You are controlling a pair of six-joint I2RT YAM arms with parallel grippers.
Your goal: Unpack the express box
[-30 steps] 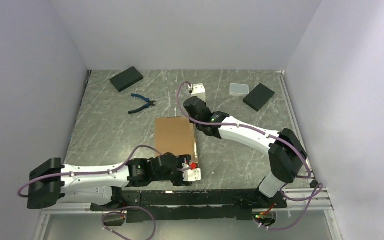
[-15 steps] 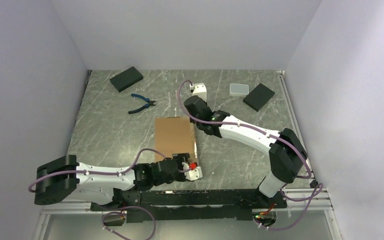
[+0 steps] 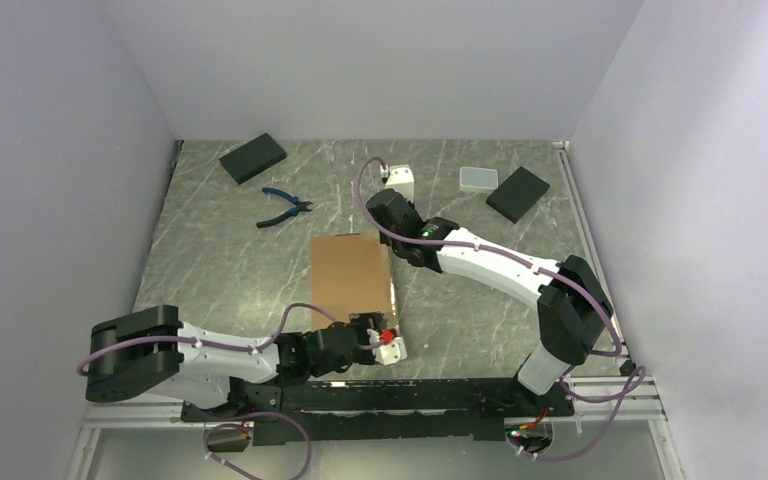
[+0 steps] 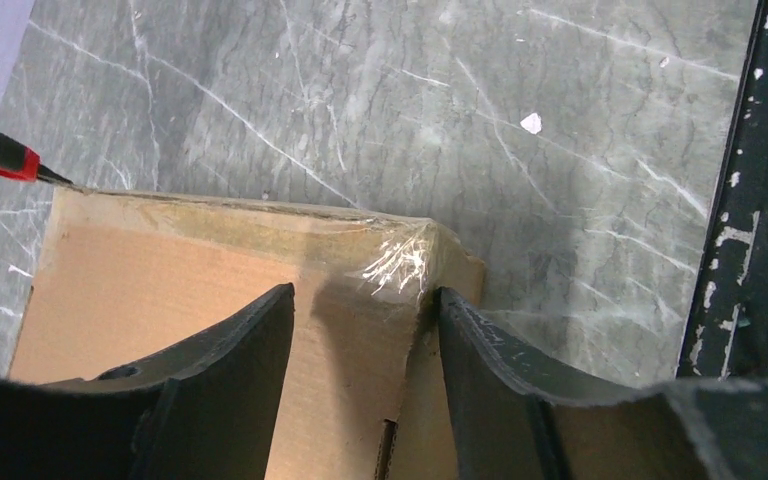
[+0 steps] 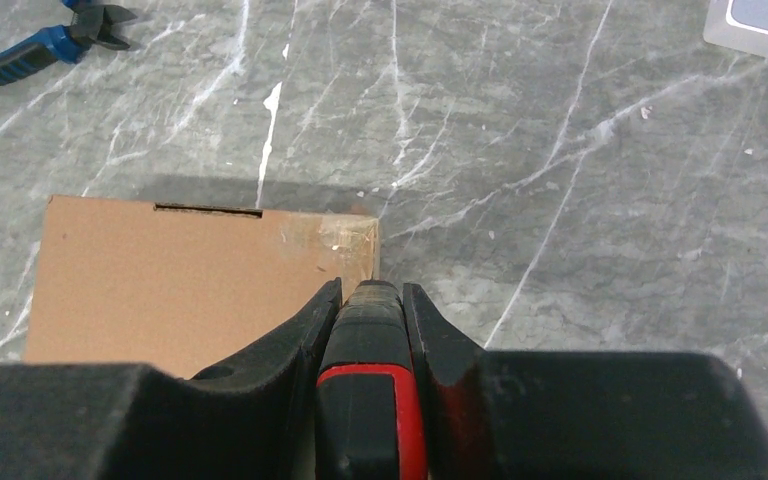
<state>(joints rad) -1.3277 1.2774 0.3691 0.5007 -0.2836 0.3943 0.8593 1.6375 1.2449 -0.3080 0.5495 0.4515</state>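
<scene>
The express box (image 3: 350, 275), flat brown cardboard, lies closed in the middle of the table. Clear tape wraps its corners. My right gripper (image 3: 392, 232) is at the box's far right corner, shut on a black-and-red knife (image 5: 370, 380) whose tip meets the taped corner of the box (image 5: 190, 290). My left gripper (image 3: 385, 340) is at the box's near right corner. In the left wrist view the left gripper (image 4: 360, 300) is open, its fingers (image 4: 230, 370) resting over the box top (image 4: 160, 270), one finger along the right edge. The knife tip (image 4: 5, 162) shows at the far corner.
Blue pliers (image 3: 285, 208) lie left of the box's far end and show in the right wrist view (image 5: 50, 40). Black blocks sit at the back left (image 3: 253, 158) and back right (image 3: 518, 193), beside a white-grey case (image 3: 478, 179). A black rail (image 4: 750, 200) runs along the near edge.
My left arm's base link and elbow have swung right while its gripper stays at the box's near right corner, shifted slightly farther back. My right gripper and the knife have hardly moved.
</scene>
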